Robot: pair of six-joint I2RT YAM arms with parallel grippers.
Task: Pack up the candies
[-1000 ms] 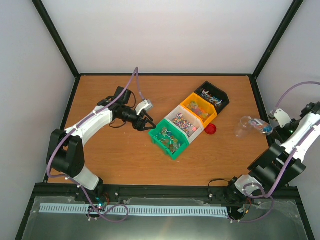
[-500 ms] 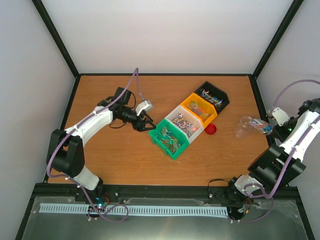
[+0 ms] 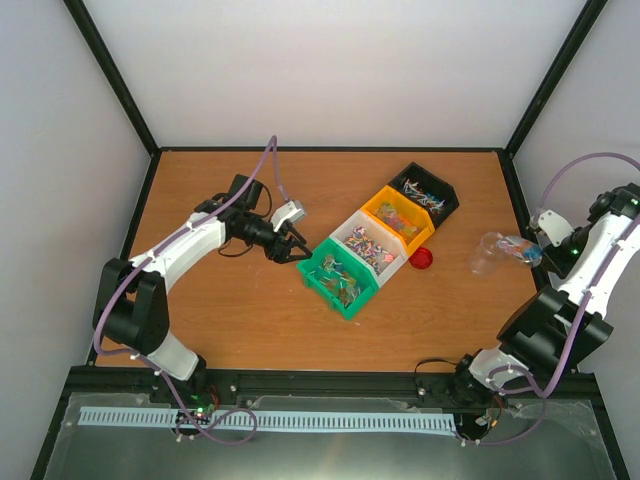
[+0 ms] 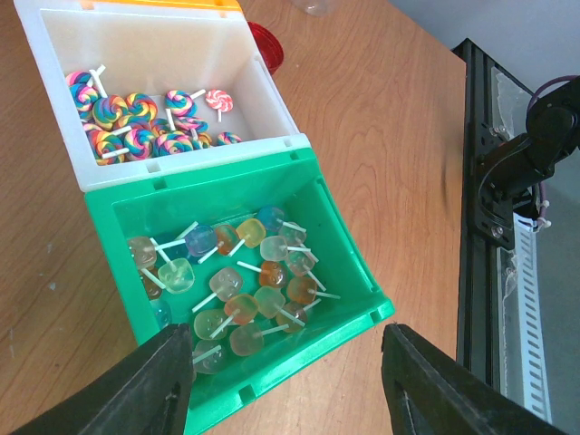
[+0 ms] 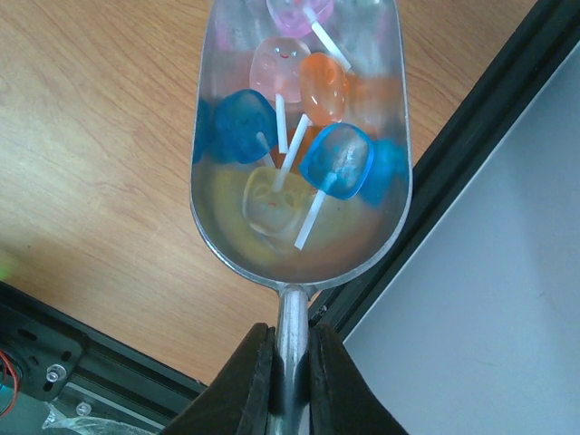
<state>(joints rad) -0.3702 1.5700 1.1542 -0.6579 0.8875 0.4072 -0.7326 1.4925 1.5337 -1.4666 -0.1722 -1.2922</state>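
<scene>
The candies are small lollipops with white sticks. Translucent ones [image 4: 240,281] lie in the green bin [image 4: 199,177], swirl ones [image 4: 145,122] in the white bin [image 4: 163,41]. My left gripper [image 4: 285,381] is open, its fingers either side of the green bin's [image 3: 340,275] near corner, holding nothing. In the top view the left gripper [image 3: 292,250] sits at that bin's left end. My right gripper [image 5: 290,340] is shut on the handle of a silver scoop [image 5: 227,236]. Blue, orange, pink and pale candies [image 5: 290,118] fill it. The scoop [image 3: 500,252] hangs above the table's right side, with the right gripper [image 3: 545,248] behind it.
Four bins stand in a diagonal row: green, white [image 3: 370,245], orange [image 3: 400,218], black [image 3: 425,192]. A red round lid [image 3: 422,258] lies on the table between the bins and the scoop. The black frame rail [image 5: 507,118] runs close beside the scoop.
The right arm's wrist has shifted slightly left while the loaded scoop stays almost in place. The left arm has not moved.
</scene>
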